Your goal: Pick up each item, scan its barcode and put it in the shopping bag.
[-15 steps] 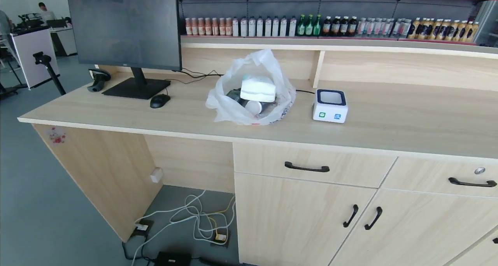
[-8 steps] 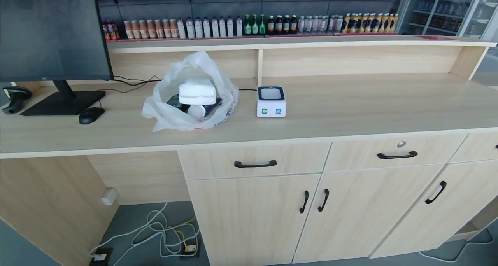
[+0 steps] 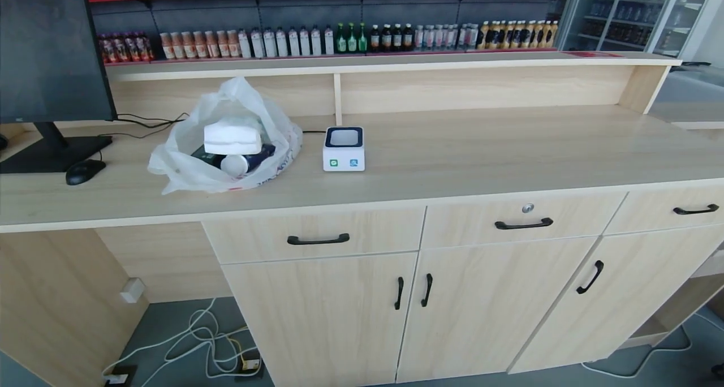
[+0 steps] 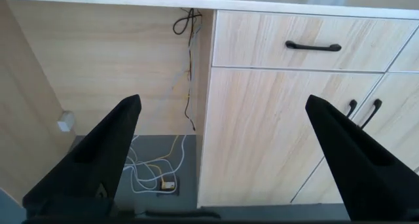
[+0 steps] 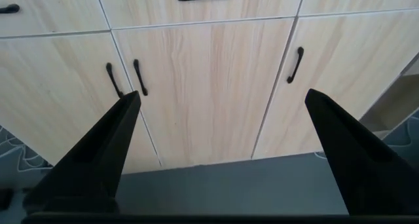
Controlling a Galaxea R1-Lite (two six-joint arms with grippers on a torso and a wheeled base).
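The shopping bag (image 3: 223, 143) is sitting open on the wooden counter (image 3: 481, 155), just beside the white scanner box (image 3: 344, 149) on that box's left. It is holding a white packet (image 3: 232, 138) on top of some darker items.

Against the picture from half a second ago, the whole head view is sliding. The bag, the scanner box and the monitor (image 3: 48, 59) are all showing further left, the monitor is being cut by the edge, and more of the counter's right end is coming in. That is the camera swinging to the right. The things on the counter are keeping their places relative to one another.

Nearest, both arms are held forward in front of the cabinet fronts, at about the height of the counter top. The left gripper (image 4: 222, 103) is holding its two black fingers (image 4: 98, 165) spread wide with nothing between them. It is facing the edge of the recess where loose cables (image 4: 157, 175) are lying on the floor, and a drawer handle (image 4: 313, 46) is showing beyond it. The right gripper (image 5: 222, 94) is likewise keeping its fingers (image 5: 347, 158) spread wide and bare, and it is facing a pair of cupboard doors with dark handles (image 5: 124, 78).

Further off, a black mouse (image 3: 85, 172) is resting on the counter between the monitor's foot and the bag. Behind the counter's raised back ledge, rows of bottles (image 3: 339, 39) are standing on a shelf.
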